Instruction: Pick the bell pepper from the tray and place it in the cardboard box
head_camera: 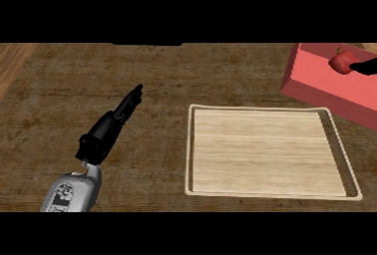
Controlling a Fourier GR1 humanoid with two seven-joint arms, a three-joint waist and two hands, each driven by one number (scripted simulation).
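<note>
Head view. Right hand (366, 66) is mostly cut off by the right edge; only a dark sliver of fingers shows, touching the red bell pepper (341, 61) on its right side. Whether those fingers curl round the pepper or merely touch it cannot be told. The pepper sits at the far right, over the open top of the box (324, 82), which reads salmon-red here; the box runs out of view at the right, so its interior is largely hidden and I cannot tell whether the pepper rests on its floor or is above it. The light wooden tray (193, 149) lies near and left of the box, apart from it. Left hand (117, 119) rests on the dark wooden counter (88, 74) left of the tray, fingers straight and together, pointing far-right, holding nothing.
</note>
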